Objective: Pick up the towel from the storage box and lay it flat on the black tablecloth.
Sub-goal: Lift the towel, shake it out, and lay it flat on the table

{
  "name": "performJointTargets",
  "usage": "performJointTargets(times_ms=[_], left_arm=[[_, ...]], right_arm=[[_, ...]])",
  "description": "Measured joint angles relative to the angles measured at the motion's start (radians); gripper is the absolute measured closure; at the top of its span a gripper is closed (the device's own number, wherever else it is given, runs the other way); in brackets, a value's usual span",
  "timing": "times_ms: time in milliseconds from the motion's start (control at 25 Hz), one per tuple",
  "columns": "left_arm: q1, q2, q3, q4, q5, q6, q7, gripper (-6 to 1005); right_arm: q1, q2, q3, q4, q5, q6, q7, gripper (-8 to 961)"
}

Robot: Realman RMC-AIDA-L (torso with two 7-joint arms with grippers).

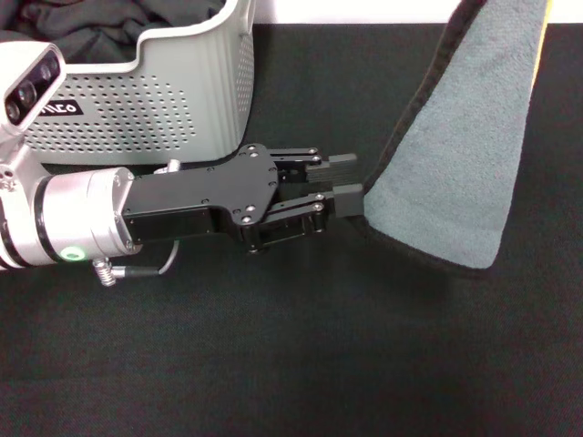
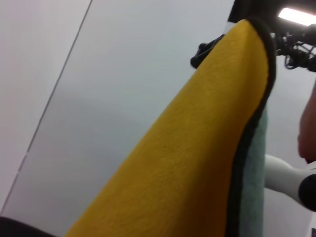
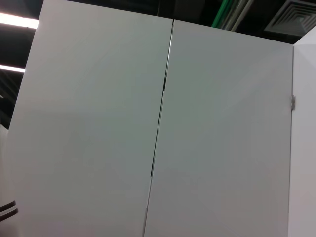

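Note:
The towel (image 1: 465,155) hangs from above at the right, grey-teal face toward me, with a black bound edge and its lower tip just over the black tablecloth (image 1: 301,346). Its yellow reverse (image 2: 197,158) fills part of the left wrist view. My left gripper (image 1: 344,182) reaches in from the left, open, and its nearer finger touches the towel's black edge. A dark piece that looks like my right gripper (image 2: 203,51) peeks out behind the towel's top corner. The storage box (image 1: 155,100) stands at the back left.
A crumpled black cloth (image 1: 100,27) lies inside the storage box. A white arm segment (image 2: 289,180) shows past the towel. The right wrist view shows pale wall panels (image 3: 163,128) and the dark ceiling above.

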State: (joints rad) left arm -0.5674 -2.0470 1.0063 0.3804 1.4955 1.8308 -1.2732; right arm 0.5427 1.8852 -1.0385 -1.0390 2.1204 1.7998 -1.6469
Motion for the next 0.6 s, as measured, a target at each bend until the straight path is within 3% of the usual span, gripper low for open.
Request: performJointTargets(times_ms=[600], left_arm=[[-0.011, -0.027, 0.003, 0.0, 0.02, 0.066, 0.0, 616]], right_arm=[[-0.011, 0.0, 0.007, 0.018, 0.0, -0.001, -0.023, 947]])
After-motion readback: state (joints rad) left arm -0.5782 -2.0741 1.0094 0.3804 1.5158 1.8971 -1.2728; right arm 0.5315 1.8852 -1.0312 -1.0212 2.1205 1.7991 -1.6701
